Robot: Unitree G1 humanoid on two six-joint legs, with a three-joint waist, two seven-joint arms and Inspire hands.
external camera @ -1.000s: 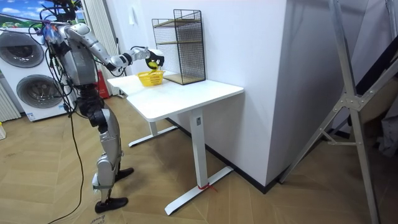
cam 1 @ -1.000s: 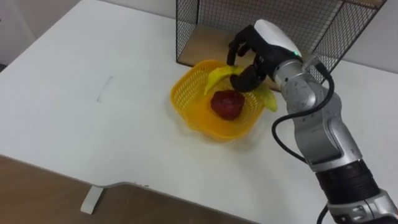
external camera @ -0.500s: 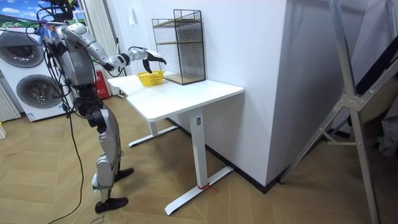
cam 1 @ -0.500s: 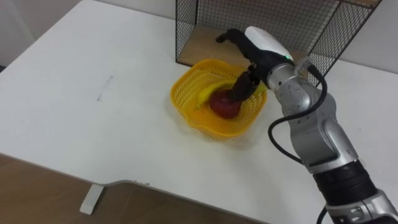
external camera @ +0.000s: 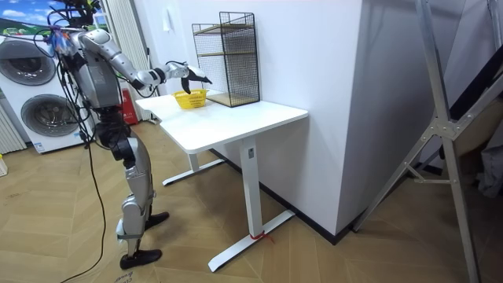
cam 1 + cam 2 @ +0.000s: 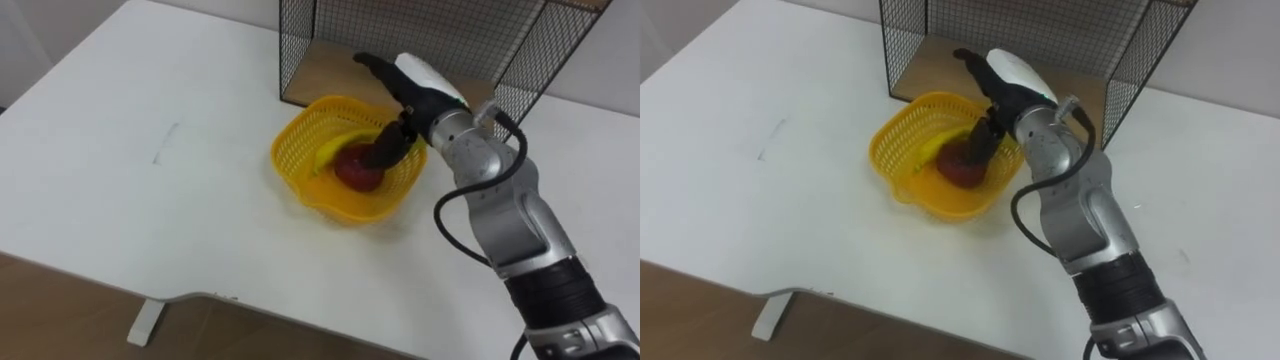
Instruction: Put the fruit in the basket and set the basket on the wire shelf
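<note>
Robot's right hand [image 6: 425,88], fingers straight and empty, hovers over yellow basket [image 6: 292,165]; banana [image 6: 334,151] and red fruit [image 6: 354,170] lie inside, seemingly ready for the wire shelf [image 6: 430,30] just behind

Banana [image 6: 335,151] out of the right hand [image 6: 420,88], now in the yellow basket [image 6: 296,180], fingers [image 6: 369,65] uncurled.
</note>
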